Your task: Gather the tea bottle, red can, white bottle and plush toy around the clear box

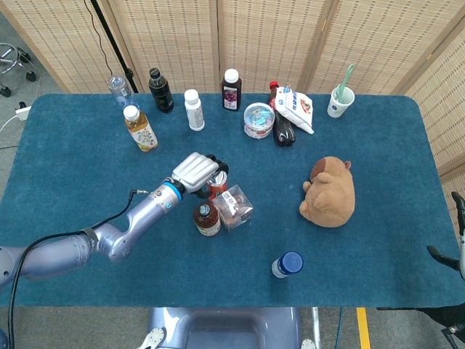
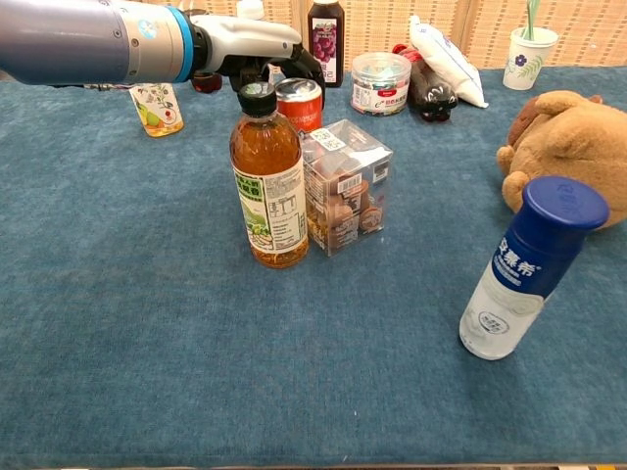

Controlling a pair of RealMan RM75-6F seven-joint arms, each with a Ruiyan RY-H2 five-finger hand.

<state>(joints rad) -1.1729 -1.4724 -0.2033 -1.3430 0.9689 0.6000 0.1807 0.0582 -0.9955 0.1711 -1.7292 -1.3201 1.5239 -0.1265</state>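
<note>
Table [image 1: 65, 167]: blue cloth surface carrying all items. Plush toy [image 1: 330, 193] lies toward the right edge, well apart from the clear box [image 1: 234, 207]. Left hand [image 1: 197, 173] reaches in from the left edge; its fingers wrap the red can [image 2: 300, 103], which stands upright just behind the box. Tea bottle [image 2: 268, 181] stands upright, touching the box's left side. White bottle [image 2: 527, 269], blue-capped, stands near the front edge, apart from the box. Right hand: only a dark part shows at the right margin [image 1: 452, 254]; state cannot be told.
</note>
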